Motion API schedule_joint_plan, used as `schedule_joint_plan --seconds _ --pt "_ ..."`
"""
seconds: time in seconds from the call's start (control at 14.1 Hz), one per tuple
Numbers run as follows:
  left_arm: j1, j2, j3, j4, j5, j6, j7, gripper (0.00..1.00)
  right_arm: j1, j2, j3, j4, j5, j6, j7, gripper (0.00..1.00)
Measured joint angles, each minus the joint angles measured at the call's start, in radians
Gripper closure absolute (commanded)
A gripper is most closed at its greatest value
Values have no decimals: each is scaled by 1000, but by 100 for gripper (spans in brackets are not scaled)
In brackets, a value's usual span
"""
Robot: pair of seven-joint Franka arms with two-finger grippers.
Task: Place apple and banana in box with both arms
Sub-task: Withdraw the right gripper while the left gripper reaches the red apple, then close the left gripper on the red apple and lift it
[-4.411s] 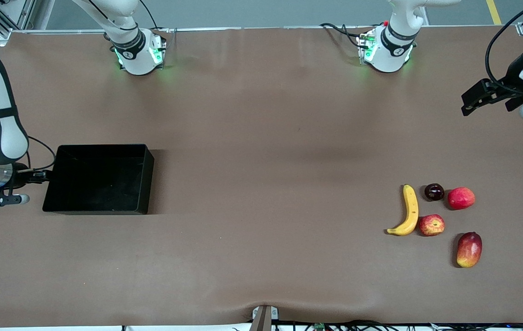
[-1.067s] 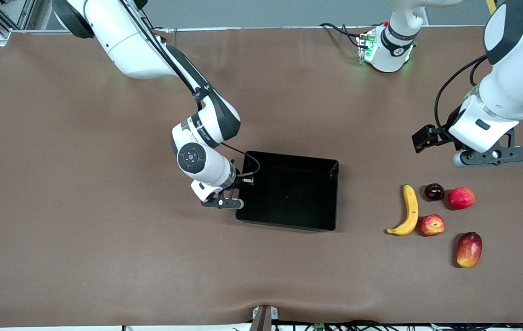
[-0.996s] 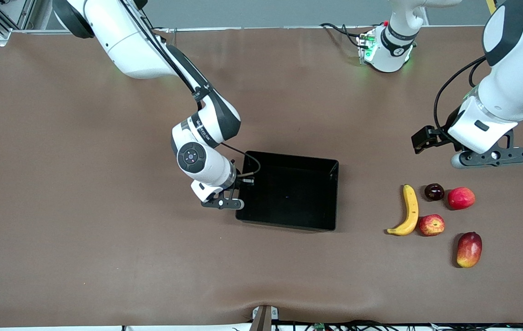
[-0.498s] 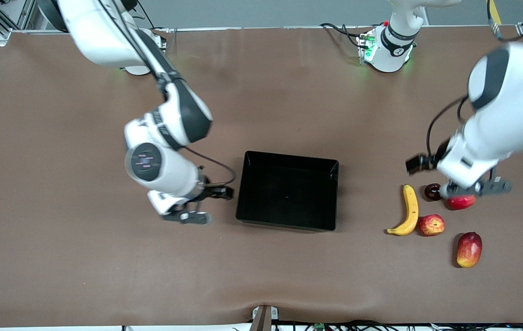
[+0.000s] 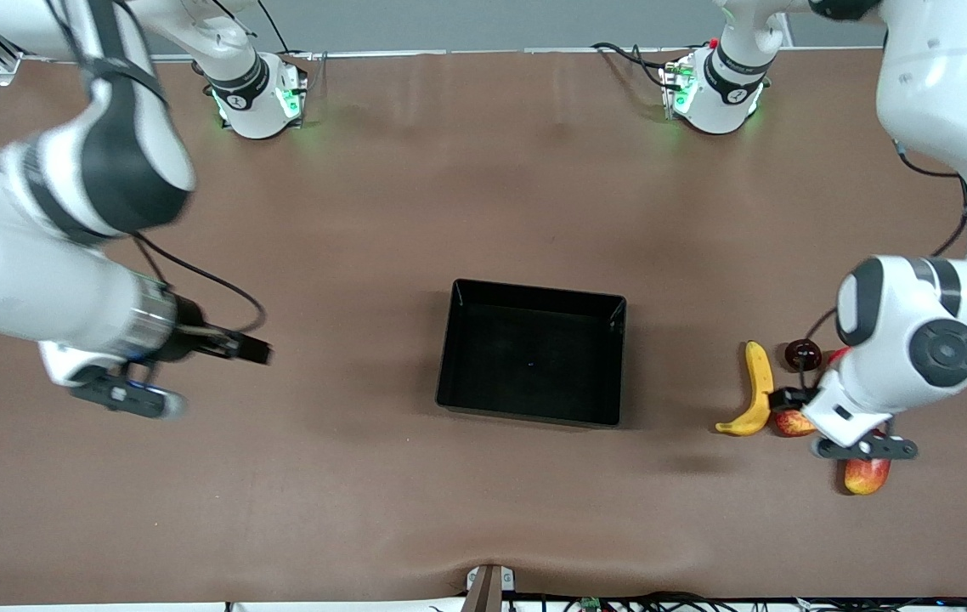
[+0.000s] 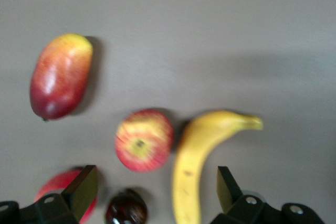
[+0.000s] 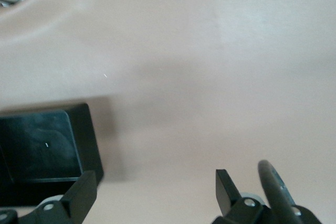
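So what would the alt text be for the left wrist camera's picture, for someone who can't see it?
The left gripper hangs open over fruit lying on a brown table: a red and yellow apple beside a curved yellow banana. A mango, a red fruit and a small dark fruit lie around them.

Brown table (image 5: 483, 212): box (image 5: 618, 357), banana (image 5: 758, 382), apple (image 6: 143, 140), mango (image 6: 59, 75).

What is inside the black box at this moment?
The box holds no fruit: its dark floor shows bare in the front view, apart from one tiny pale speck. The right wrist view shows only part of its inside. The apple and banana lie on the table.
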Motion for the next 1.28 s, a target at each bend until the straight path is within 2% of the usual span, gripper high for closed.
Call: schedule_joint_plan --seconds 0.28,0.71,0.78,0.85,0.92,1.0,1.28 --pt "50 76 -1 22 0 62 11 0 -108 -135 -7 -49 -15 -117 -201 0" --pt "49 136 -5 24 -8 76 2 0 -192 -391 -8 -293 -102 -113 -363 0" --pt "54 142 -5 24 -21 76 2 38 -196 -423 -8 -321 -123 -111 -364 0" --pt "59 148 -5 24 -33 76 4 83 -204 -448 -8 -346 -136 -109 -364 0" --pt "62 150 -5 24 -40 77 5 97 -219 -466 -8 -367 -141 -105 -364 0" --pt "63 151 -5 25 -44 78 5 100 -237 -479 -9 -384 -142 -101 -365 0" --pt "61 137 -14 52 -47 70 5 100 -271 -487 -6 -406 -163 -83 -382 0"
